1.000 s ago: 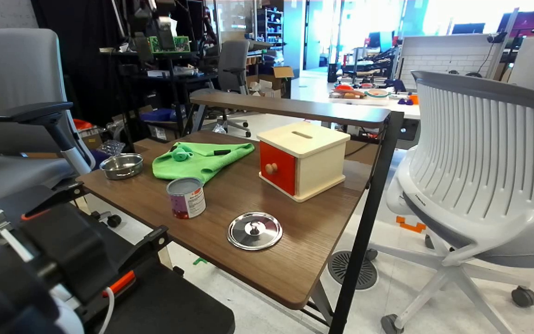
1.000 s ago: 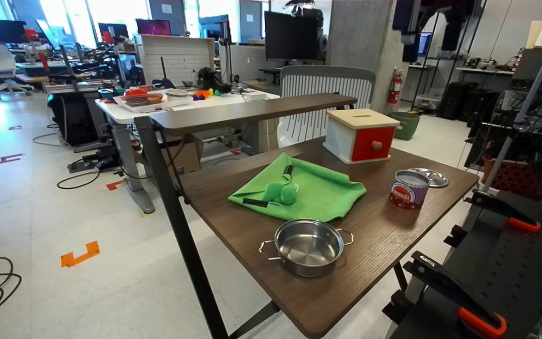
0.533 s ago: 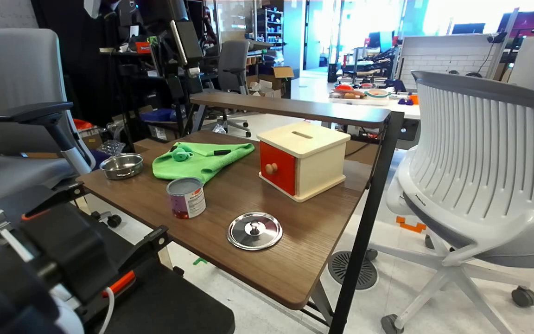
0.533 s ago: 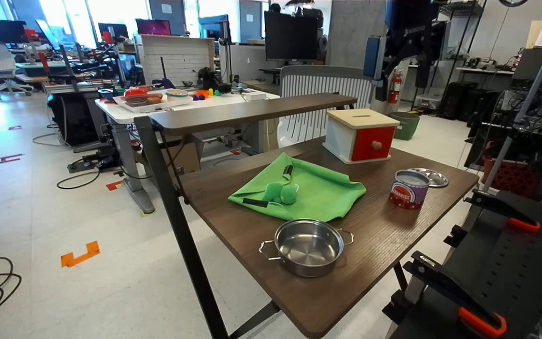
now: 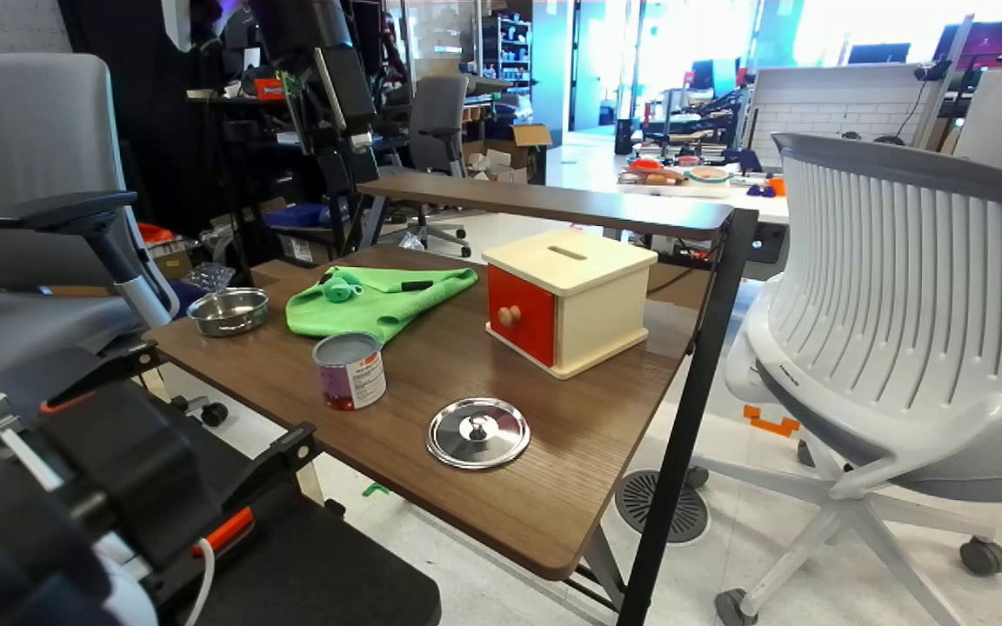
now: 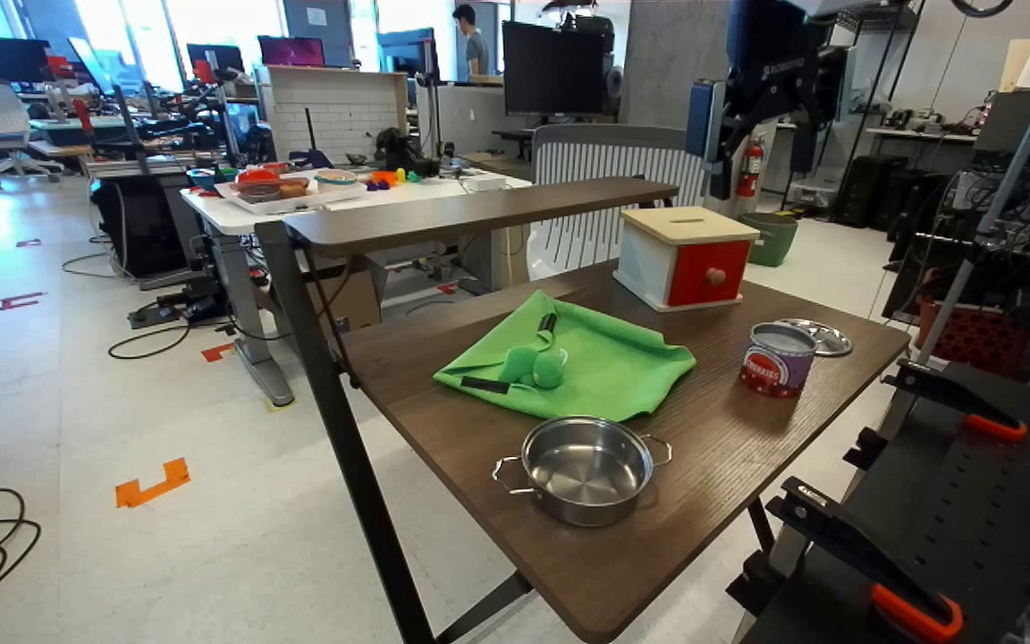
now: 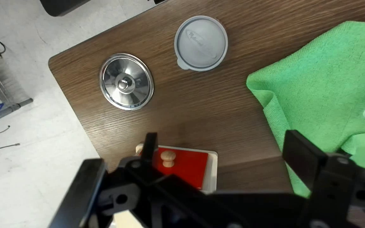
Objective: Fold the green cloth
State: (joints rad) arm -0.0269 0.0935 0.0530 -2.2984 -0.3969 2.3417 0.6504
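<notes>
Claw (image 7: 221, 139), jaws wide apart, above the table (image 7: 201, 117), well clear of the rumpled green cloth (image 7: 322, 79)

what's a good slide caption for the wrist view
Open gripper above a table with cloth, can, metal lid and box.

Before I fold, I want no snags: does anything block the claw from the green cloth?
Nothing visible stands between the claw and the cloth, but the small green item lying on it may hinder folding.
</notes>
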